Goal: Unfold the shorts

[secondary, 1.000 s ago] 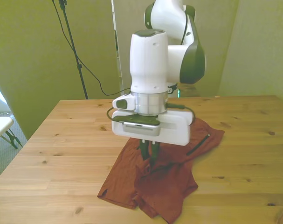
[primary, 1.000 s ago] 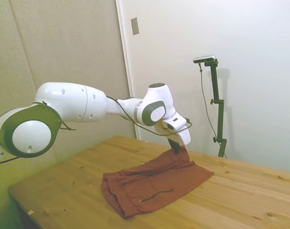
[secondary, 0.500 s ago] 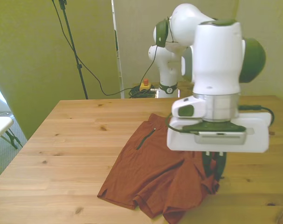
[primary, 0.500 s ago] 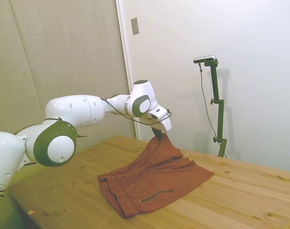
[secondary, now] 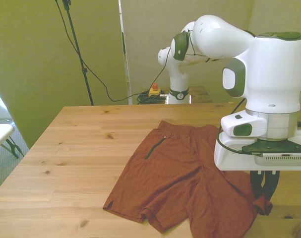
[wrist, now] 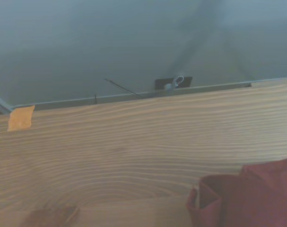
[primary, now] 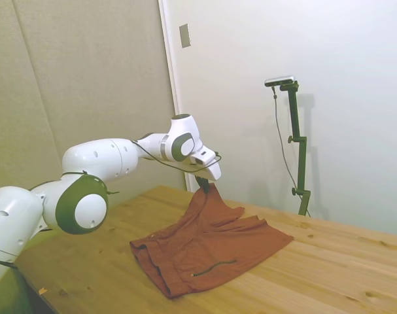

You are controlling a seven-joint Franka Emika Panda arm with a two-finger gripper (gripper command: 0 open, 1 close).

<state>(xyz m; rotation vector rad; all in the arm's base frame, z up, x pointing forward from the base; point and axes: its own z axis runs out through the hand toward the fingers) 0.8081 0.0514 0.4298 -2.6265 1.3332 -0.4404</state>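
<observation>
Gripper: the gripper (secondary: 264, 187) is hanging just above the table (secondary: 66, 148), its dark fingers (primary: 202, 185) pinched together on a bunched bit of cloth at one edge of the shorts (secondary: 185, 183).
Held part: the pinched edge is rising into a peak under the fingers in the side view, while the cloth below it is sloping down to the tabletop.
Shorts: the rust-red shorts are lying mostly spread and flat on the wood, reaching from around the table's middle toward the edge nearest the front camera; the part at the front view's right is the part being lifted.
Waistband: the waistband (secondary: 187, 127) is lying toward the table's far edge in the front view.
Pocket slit: the thin dark slit (secondary: 154, 147) is showing on the flat part, running at a slant below the waistband.
Leg hems: the two leg openings are lying close to the table's near edge in the front view.
Wrist view: a folded corner of the red cloth (wrist: 242, 198) is showing against bare wood, close to the table's edge; a small orange patch (wrist: 21, 117) is sitting at that edge.
Containers: I cannot tell of any; none is showing.
</observation>
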